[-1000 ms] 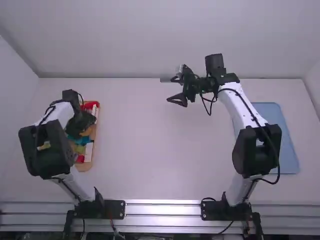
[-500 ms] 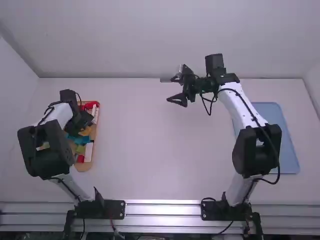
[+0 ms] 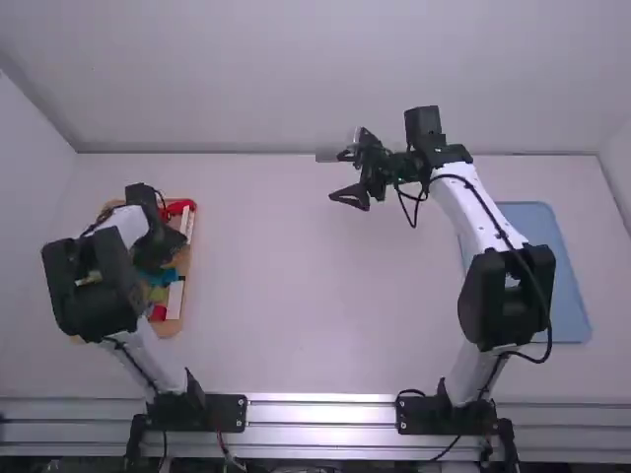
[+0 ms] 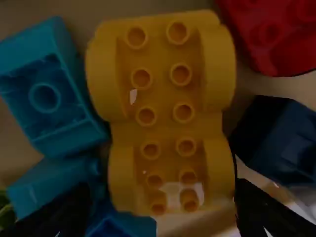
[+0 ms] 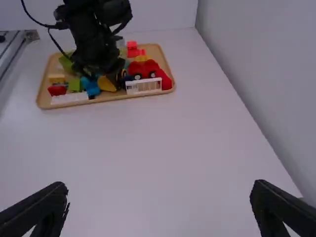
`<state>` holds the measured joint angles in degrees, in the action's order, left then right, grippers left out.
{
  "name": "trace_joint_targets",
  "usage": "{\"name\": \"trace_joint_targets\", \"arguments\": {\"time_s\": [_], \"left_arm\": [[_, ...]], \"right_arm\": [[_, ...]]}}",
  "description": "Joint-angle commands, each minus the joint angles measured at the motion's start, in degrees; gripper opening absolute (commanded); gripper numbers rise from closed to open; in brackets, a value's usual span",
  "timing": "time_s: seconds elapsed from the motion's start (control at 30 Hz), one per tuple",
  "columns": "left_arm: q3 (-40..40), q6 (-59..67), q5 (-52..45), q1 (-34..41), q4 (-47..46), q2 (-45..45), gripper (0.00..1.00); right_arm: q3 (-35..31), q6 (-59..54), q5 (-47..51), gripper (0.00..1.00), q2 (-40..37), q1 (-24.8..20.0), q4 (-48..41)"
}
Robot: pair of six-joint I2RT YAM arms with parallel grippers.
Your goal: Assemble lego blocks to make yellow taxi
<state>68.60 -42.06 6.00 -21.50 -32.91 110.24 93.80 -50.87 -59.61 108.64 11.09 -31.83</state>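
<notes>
In the high view my left gripper (image 3: 156,248) is low over the wooden tray (image 3: 169,328) at the table's left. In the left wrist view that gripper (image 4: 164,210) is open, one finger on each side of the near end of a yellow studded block with rounded sides (image 4: 165,123). The block lies among teal blocks (image 4: 47,94), a dark blue block (image 4: 281,138) and a red piece (image 4: 276,34). My right gripper (image 3: 337,175) stands open over the table's far middle; its fingers are spread with nothing between them in the right wrist view (image 5: 159,197).
The right wrist view shows the tray (image 5: 45,94) holding a red car piece (image 5: 143,69), a white railing-like piece (image 5: 143,86) and several other blocks. A blue mat or tray (image 3: 552,266) lies at the table's right, partly behind the right arm.
My left arm has shifted slightly over the tray, and its gripper now covers the orange-yellow piece that showed beside it half a second ago. The right arm has stayed still.
</notes>
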Motion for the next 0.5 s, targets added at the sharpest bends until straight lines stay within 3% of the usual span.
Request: {"name": "trace_joint_targets", "arguments": {"time_s": [0.0, 0.2, 0.47], "left_arm": [[-0.52, 0.48, 0.66, -0.2, 0.5, 1.36, 0.77], [-0.52, 0.26, 1.09, -0.2, 2.03, 1.7, 0.74], [-0.52, 4.61, -0.15, -0.17, 4.83, 2.54, 0.49]], "right_arm": [[1.86, -0.22, -0.57, 0.99, -0.42, 0.2, 0.09], [1.86, -0.2, -0.57, 0.99, -0.42, 0.2, 0.13], [1.86, -0.2, -0.39, 0.99, -0.42, 0.17, 0.2]]}}
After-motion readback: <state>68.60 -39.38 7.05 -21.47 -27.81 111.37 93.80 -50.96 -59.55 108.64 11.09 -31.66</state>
